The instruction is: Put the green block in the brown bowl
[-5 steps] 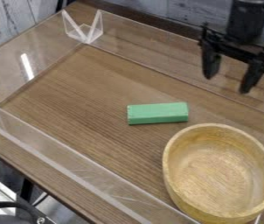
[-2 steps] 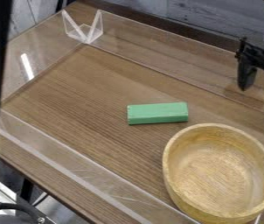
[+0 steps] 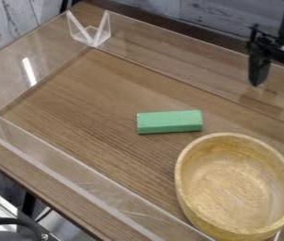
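A small flat green block (image 3: 170,121) lies on the wooden table near the middle. The brown bowl (image 3: 236,185), wide, shallow and empty, rests at the lower right, just below and right of the block. My gripper (image 3: 277,77) hangs at the right edge of the view, fingers pointing down and spread open with nothing between them. It is well up and to the right of the block, clear of both block and bowl. Part of it is cut off by the picture's edge.
Clear plastic walls (image 3: 56,151) ring the wooden tabletop, with a folded clear corner piece (image 3: 92,28) at the back left. A dark table leg (image 3: 29,202) shows below the front edge.
The gripper went right, partly out of view, then came back a little to the left; it now stands further right than at the start. Block and bowl have not moved.
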Robot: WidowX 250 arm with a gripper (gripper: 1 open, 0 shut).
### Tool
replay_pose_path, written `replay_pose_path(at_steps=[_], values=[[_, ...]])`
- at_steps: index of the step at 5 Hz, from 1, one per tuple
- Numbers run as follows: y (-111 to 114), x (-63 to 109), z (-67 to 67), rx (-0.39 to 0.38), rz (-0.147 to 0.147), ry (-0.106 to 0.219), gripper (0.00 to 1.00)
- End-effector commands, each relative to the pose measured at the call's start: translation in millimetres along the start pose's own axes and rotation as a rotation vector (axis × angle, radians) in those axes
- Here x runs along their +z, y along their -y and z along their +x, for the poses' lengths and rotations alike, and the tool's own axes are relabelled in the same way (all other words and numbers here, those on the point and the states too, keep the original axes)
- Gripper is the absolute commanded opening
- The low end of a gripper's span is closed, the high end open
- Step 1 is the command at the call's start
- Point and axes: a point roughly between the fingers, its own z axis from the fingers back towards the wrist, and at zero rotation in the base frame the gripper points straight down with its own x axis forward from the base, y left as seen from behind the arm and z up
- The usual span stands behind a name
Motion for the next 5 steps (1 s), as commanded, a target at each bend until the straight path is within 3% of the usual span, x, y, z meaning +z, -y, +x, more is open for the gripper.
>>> replay_pose_path(at_steps=[1, 4, 5], values=[[-10, 27.1, 7.0, 0.02, -0.008, 0.093, 1.0], [13, -4.0, 25.7, -0.033, -0.019, 0.058, 1.0], [8, 3.6, 26.4, -0.02, -0.025, 0.079, 1.0]])
